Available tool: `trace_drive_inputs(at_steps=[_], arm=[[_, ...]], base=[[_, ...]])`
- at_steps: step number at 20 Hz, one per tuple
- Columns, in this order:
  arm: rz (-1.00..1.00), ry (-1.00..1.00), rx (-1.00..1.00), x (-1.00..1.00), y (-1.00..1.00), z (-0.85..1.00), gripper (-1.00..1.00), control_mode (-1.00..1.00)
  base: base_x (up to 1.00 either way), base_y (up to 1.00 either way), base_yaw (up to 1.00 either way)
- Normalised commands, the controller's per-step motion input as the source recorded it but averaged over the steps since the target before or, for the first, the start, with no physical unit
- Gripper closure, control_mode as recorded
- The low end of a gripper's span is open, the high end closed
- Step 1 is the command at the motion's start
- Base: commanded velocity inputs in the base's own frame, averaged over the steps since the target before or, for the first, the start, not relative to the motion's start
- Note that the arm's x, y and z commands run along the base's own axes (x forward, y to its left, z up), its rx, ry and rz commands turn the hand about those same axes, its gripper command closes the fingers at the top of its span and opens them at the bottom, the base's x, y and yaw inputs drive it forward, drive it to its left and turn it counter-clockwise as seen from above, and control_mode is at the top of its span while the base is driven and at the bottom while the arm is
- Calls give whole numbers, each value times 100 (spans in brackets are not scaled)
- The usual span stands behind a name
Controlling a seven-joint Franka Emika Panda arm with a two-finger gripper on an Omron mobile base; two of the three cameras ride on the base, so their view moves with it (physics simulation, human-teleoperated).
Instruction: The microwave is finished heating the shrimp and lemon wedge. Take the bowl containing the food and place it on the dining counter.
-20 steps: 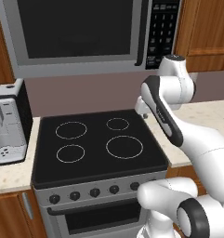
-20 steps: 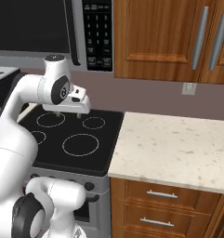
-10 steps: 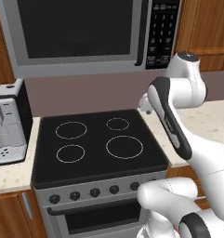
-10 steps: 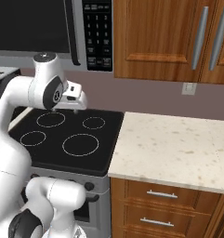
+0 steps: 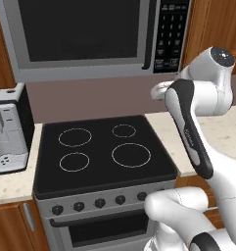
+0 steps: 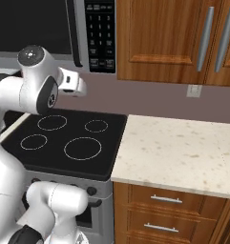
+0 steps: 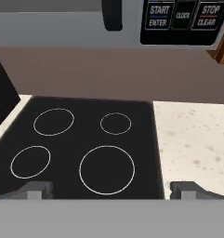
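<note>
The microwave (image 5: 80, 37) hangs above the stove with its dark glass door shut, so the bowl, the shrimp and the lemon wedge are hidden behind it. Its black keypad strip (image 6: 99, 35) is on the right side. My gripper (image 7: 112, 189) is open with nothing between its fingertips (image 7: 36, 188), and it looks down over the stove from just below the microwave's lower edge (image 7: 62, 28). The door handle (image 7: 112, 14) and the START and STOP keys show at the top of the hand view. My hand (image 6: 71, 82) hovers under the keypad. The dining counter is out of view.
A black stovetop (image 5: 102, 152) with several ring burners lies under the hand. A coffee machine (image 5: 7, 130) stands on the left counter. A short speckled beige counter (image 6: 183, 147) runs to the right, with wooden cabinets (image 6: 183, 38) above it and drawers below.
The arm has lifted and the hand has risen from over the stove towards the underside of the microwave. The jaws stay open. The base has not moved.
</note>
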Motion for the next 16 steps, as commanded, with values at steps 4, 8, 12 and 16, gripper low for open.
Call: trace_drive_inputs(at_steps=[4,8,12,16], arm=[[1,-34,1,0,3,48,-100,-100],[5,-32,0,-1,1,2,-100,-100],[4,-49,0,0,0,0,-100,-100],[1,-55,1,0,4,5,-100,-100]], base=[[0,0,0],[0,0,0],[0,0,0],[0,0,0]])
